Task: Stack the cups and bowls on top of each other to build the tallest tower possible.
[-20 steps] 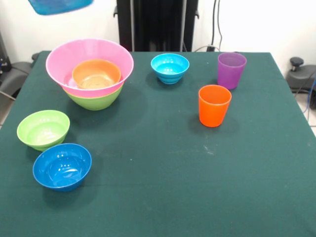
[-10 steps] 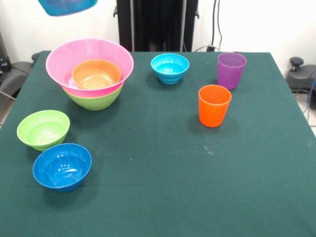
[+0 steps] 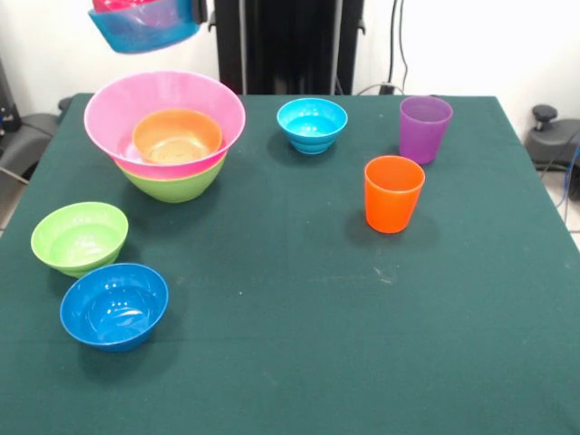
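Lower and further right than a second ago, the carried blue bowl (image 3: pixel 145 29) now shows more of itself at the top edge, with a magenta-red bowl (image 3: pixel 122 4) nested in it. Only a dark sliver of the gripper (image 3: pixel 199 11) shows beside it, so whether it clamps the rim I cannot tell.

Below stands the tower (image 3: pixel 168 136): a lime green bowl (image 3: pixel 172 184) at the base, the pink bowl (image 3: pixel 163 113) on it, and an orange bowl (image 3: pixel 177 136) inside. A cyan bowl (image 3: pixel 312 124), purple cup (image 3: pixel 425 128), orange cup (image 3: pixel 393 193), small green bowl (image 3: pixel 79 237) and blue bowl on the table (image 3: pixel 51 312) wait on the green table (image 3: pixel 299 299).

To do it well, centre the pair over the orange bowl, keep it level, lower until it seats, then release.
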Available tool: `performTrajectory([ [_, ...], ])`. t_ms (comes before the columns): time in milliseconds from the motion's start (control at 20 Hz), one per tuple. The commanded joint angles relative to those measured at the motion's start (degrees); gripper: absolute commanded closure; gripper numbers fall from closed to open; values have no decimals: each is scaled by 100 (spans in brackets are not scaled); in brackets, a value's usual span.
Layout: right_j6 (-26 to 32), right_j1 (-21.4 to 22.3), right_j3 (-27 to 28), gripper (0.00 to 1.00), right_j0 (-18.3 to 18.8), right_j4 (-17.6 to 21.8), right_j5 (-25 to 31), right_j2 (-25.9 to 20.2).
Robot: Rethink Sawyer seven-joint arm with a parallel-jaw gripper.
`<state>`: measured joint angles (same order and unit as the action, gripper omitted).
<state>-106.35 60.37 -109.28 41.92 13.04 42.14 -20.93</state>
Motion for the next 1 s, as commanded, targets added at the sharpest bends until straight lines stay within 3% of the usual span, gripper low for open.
performTrajectory([
  [50, 602, -504, -519, 100, 61, 570, -617, -322],
  [450, 431, -935, -467, 100, 104, 867, -1042, -308],
  [1000, 137, -1127, -789, 100, 71, 1087, -1379, -122],
])
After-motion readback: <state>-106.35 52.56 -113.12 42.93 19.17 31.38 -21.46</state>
